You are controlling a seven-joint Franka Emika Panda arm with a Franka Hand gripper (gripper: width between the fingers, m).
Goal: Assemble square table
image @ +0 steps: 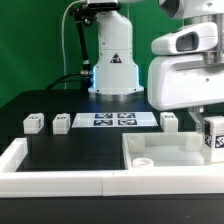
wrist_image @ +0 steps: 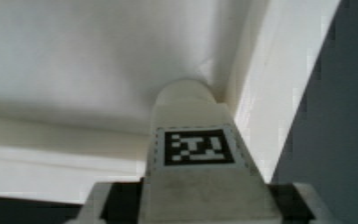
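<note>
Gripper [wrist_image: 197, 205] clamped on one leg block [wrist_image: 197, 125], held above the square slab [image: 170, 150] at four o'clock in the exterior view. Loose leg blocks [image: 33, 122] lie two at nine o'clock, one at three. Apparently none is fitted yet.

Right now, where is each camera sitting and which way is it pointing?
Exterior view: off the arm, facing the bench; the robot's base and, at the exterior view's right, the gripper show.
Wrist view: on the wrist, looking at the held leg and slab; gripper fingers flank the leg.
Both show leg and slab.
</note>
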